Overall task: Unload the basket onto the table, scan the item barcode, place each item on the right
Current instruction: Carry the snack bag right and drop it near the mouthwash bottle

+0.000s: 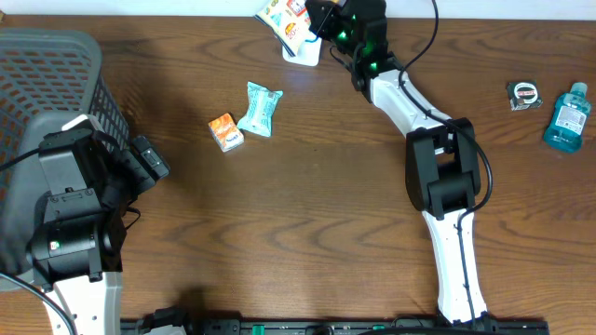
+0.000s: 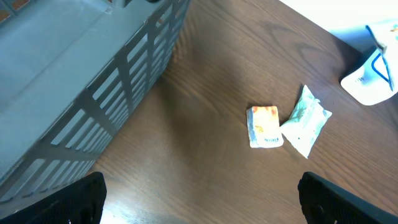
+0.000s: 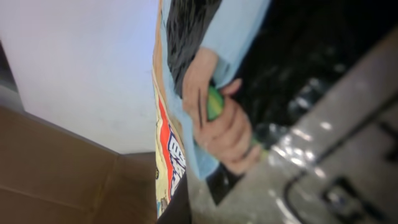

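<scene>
Ideally, the right gripper, gripping the packet at twelve o'clock, should be turning its barcode squarely toward the white stand, while the left gripper is idling open.

Snack packet (glossy, printed in white, orange and blue), lifted and tilted, directly above a white scanner at the far edge.
</scene>
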`<action>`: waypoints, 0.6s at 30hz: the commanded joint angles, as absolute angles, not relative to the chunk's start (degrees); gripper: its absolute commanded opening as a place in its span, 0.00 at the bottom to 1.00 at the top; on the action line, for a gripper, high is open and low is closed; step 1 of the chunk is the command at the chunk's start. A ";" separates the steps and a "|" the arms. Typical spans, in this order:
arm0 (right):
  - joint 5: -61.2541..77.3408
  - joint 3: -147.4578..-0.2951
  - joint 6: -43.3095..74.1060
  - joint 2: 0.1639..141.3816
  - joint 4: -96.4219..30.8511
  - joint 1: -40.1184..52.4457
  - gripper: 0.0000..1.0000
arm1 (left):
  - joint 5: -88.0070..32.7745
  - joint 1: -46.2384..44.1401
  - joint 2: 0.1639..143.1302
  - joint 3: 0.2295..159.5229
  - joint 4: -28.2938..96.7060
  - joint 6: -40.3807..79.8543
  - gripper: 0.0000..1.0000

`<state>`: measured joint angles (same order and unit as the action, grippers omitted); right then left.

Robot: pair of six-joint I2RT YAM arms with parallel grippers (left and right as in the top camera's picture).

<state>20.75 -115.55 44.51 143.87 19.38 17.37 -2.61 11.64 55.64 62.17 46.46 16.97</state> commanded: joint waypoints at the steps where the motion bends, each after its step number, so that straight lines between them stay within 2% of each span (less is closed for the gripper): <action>1: 21.91 -117.78 40.84 142.93 20.10 16.45 0.01 | -1.91 11.99 55.72 62.48 46.48 17.47 0.98; 11: 34.20 -117.84 39.05 140.88 18.81 7.88 0.01 | -1.91 11.99 55.72 62.48 46.48 17.47 0.98; 18: 38.06 -117.84 34.22 136.03 4.95 -1.23 0.01 | -1.91 11.99 55.72 62.48 46.48 17.47 0.98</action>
